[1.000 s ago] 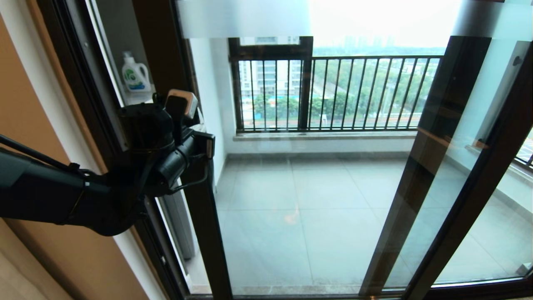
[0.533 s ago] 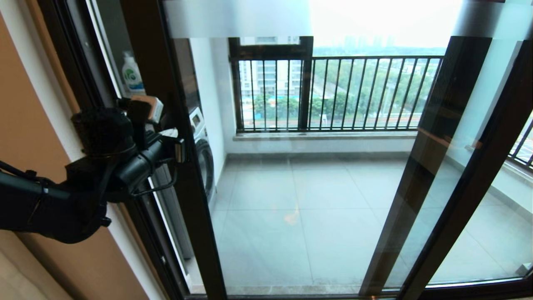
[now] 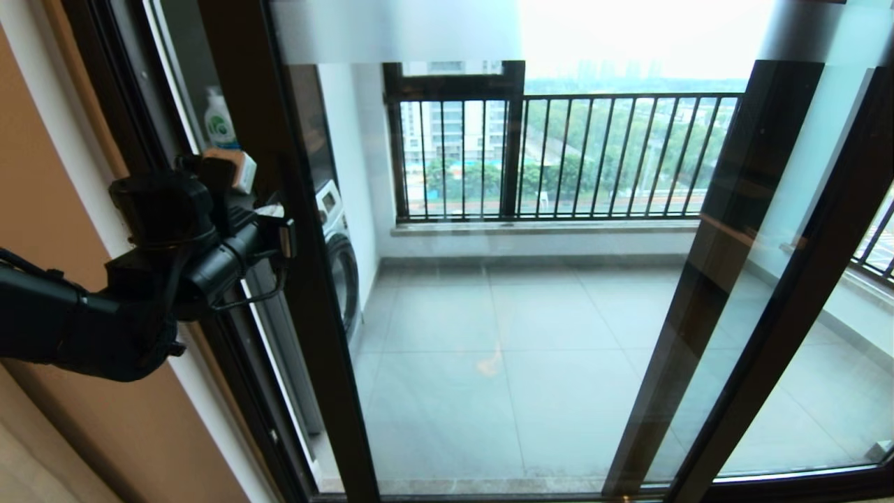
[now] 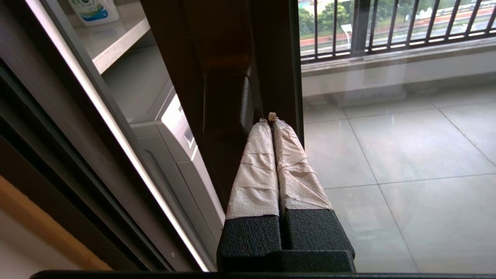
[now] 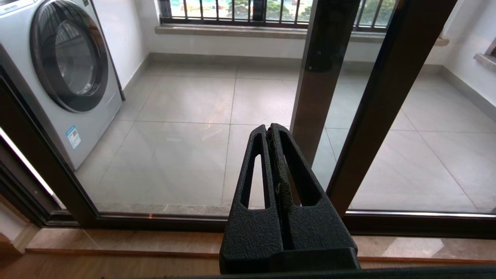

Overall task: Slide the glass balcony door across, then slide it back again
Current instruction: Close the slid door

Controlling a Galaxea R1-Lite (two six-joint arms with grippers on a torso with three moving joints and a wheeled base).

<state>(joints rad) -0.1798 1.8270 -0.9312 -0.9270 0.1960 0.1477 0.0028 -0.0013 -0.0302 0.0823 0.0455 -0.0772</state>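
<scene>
- The glass balcony door (image 3: 489, 279) fills most of my head view; its dark handled edge stands close to the outer door frame (image 3: 133, 98), with only a narrow gap left, through which I see the washing machine (image 3: 339, 258) and a detergent bottle (image 3: 220, 126) on the shelf above it.
- On the far side from that frame, the door's other stile overlaps the handle-less glass panel (image 3: 803, 293).
- I judge I'm on the return leg: the door looks nearly shut, and the step in hand is the last bit of travel toward the frame.
- My left claw (image 4: 272, 122) has its taped fingers (image 4: 255, 166) pressed together, gripping nothing, with the tips against the bar handle (image 4: 232, 104) on the door's edge.
- My right claw (image 5: 273, 135) is also closed on nothing, parked low and well apart from the frame, facing the lower glass.
- Next move, as I see it: a steady push along the track until the edge meets the frame, keeping the left claw clear of the closing gap so it isn't pinched.
</scene>
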